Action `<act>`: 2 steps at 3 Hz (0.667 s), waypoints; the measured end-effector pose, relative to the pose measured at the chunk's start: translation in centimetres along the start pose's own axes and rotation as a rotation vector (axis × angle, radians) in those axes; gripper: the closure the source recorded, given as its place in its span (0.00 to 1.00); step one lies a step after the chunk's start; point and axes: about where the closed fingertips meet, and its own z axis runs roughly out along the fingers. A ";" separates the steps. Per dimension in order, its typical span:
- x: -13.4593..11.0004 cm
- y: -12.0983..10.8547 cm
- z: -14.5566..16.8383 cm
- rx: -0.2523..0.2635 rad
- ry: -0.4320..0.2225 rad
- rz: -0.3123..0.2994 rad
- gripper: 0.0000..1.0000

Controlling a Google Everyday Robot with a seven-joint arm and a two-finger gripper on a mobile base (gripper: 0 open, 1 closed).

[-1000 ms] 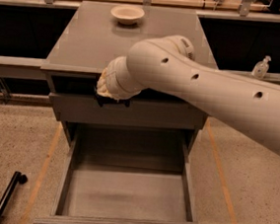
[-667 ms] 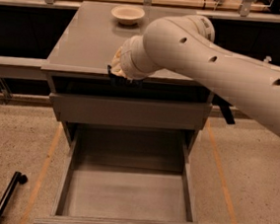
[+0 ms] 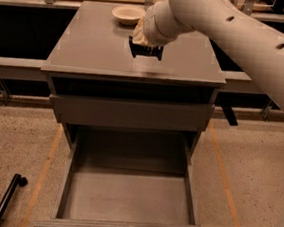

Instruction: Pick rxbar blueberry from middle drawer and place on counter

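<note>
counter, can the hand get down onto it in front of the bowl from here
Probably yes: the hand hangs just above the counter, bare surface lies under it, and the bowl sits further back, apart from it.

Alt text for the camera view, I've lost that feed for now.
The pale hand hangs over the counter, beside a bowl; whether it holds the bar cannot be told. Below, the middle drawer stands pulled out, its floor bare.
</note>
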 end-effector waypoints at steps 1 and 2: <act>4.5 -2.5 1.6 -0.004 -0.018 0.020 1.00; 4.6 -5.6 0.6 0.055 -0.036 0.022 0.75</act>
